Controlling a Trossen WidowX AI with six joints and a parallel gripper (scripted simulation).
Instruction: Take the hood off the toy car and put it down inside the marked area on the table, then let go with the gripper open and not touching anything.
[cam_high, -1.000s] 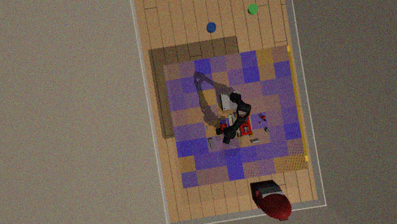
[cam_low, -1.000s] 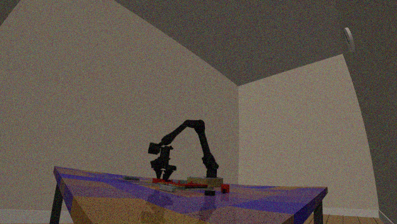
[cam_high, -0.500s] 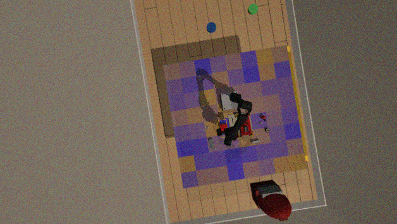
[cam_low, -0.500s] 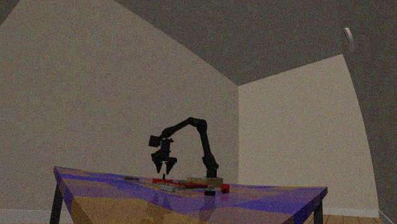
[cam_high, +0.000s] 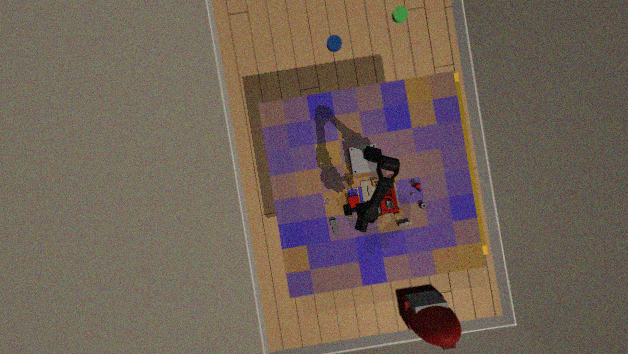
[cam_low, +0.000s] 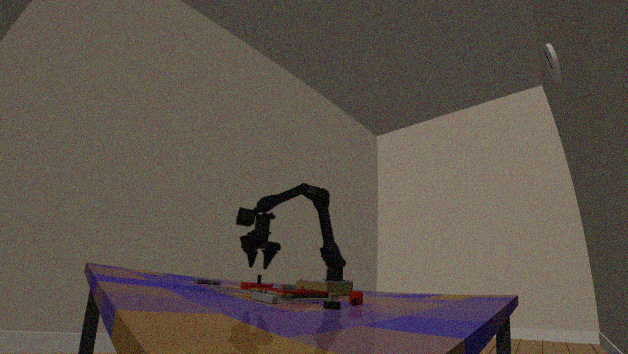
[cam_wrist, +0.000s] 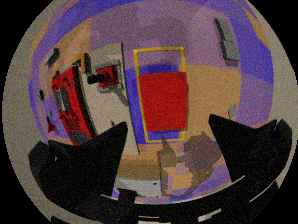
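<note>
The red hood (cam_wrist: 162, 102) (cam_high: 353, 201) lies flat on the table over the marked area, a yellow outlined rectangle (cam_wrist: 160, 49). In the wrist view, its right edge covers part of the right yellow line, and bare area shows beyond its top and bottom edges. The red toy car (cam_wrist: 70, 100) (cam_high: 392, 201) is to the left in the wrist view, with its hood off. My gripper (cam_wrist: 169, 122) (cam_low: 258, 267) is open and empty. It hangs above the hood, clear of it and the table. The fingertips cannot be made out in the top view.
A pale board (cam_wrist: 107, 115) with a black peg (cam_wrist: 96, 78) stands between car and hood. A grey block (cam_wrist: 227, 42) (cam_high: 333, 226) lies on the hood's other side. A dark grey part (cam_high: 402, 222), a small red part (cam_high: 416, 185) and a wheel (cam_high: 422, 205) lie around the car.
</note>
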